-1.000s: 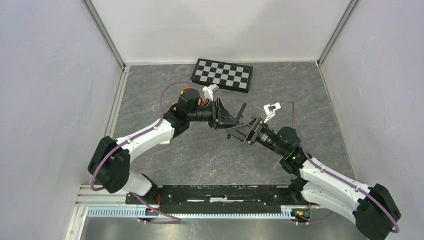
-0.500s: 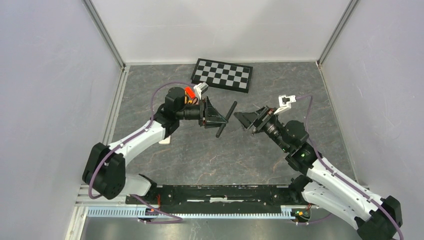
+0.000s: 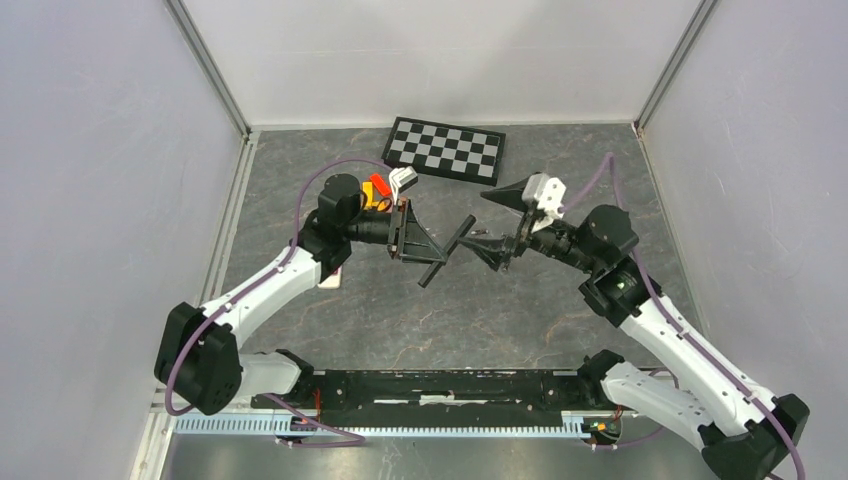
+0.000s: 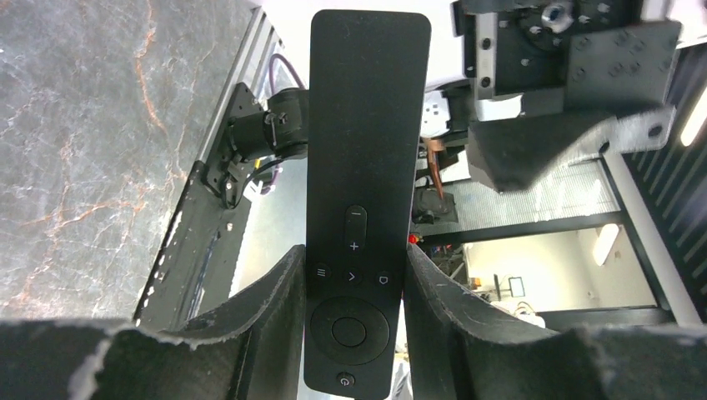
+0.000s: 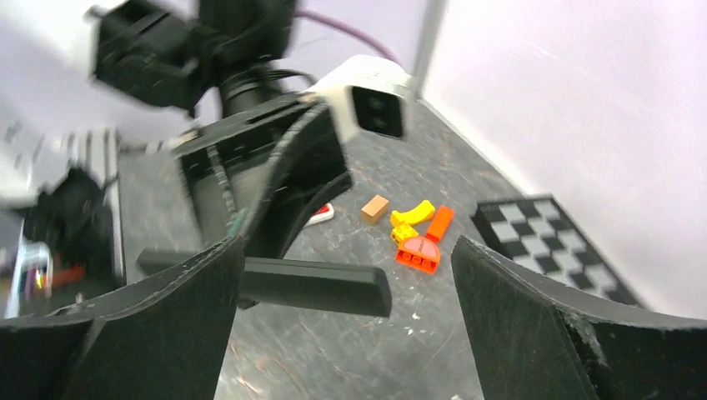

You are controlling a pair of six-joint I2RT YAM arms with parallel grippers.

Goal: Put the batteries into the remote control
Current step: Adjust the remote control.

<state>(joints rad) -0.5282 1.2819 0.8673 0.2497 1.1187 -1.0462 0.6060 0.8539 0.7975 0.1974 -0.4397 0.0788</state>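
Observation:
The black remote control (image 4: 367, 167) is held at its button end by my left gripper (image 4: 354, 317), which is shut on it. In the top view the remote (image 3: 447, 252) sticks out to the right of the left gripper (image 3: 415, 242), above the table. My right gripper (image 3: 497, 226) is open wide and empty, facing the remote's free end a short way off. In the right wrist view the remote (image 5: 317, 286) lies crosswise beyond the open gripper (image 5: 346, 243). A tiny slim grey thing (image 3: 479, 232) lies on the table between the grippers, too small to identify as a battery.
A checkerboard (image 3: 445, 148) lies at the back of the table. Orange, red, yellow and tan blocks (image 5: 419, 254) sit near the left wrist (image 3: 378, 190). A small white and red item (image 5: 321, 215) lies by the left arm. Walls close in on three sides.
The left gripper has drawn back to the left with the remote. The right arm has risen and rolled, and its jaws still stand wide open.

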